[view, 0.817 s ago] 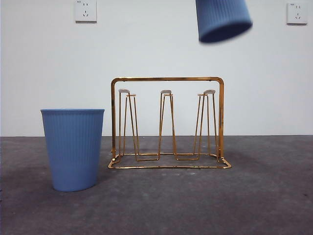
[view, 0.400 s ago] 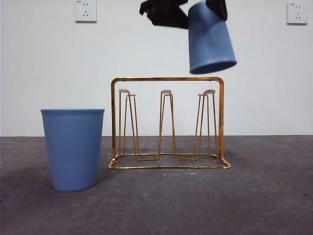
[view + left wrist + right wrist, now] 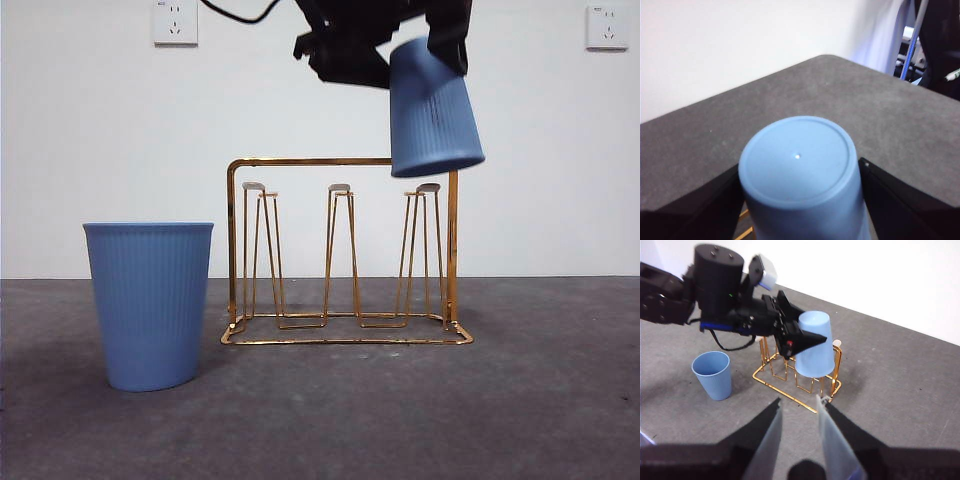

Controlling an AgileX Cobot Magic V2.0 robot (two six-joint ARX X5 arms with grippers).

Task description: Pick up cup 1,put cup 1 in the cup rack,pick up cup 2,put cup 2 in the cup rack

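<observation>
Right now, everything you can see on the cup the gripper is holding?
The held cup is blue, ribbed, plastic-looking, with a flat closed base. It is inverted, mouth down, slightly tilted, gripped on its sides by the left gripper. It hangs above the cup rack's right-hand prong, its rim overlapping the frame's top bar in the front view; contact cannot be told.

The front view sits low, level with the table (image 3: 520,420), close to the cup rack (image 3: 340,250); the left wrist view looks down closely onto an inverted blue cup (image 3: 800,170). The right wrist view looks from higher and farther; it shares rack, both cups.
</observation>
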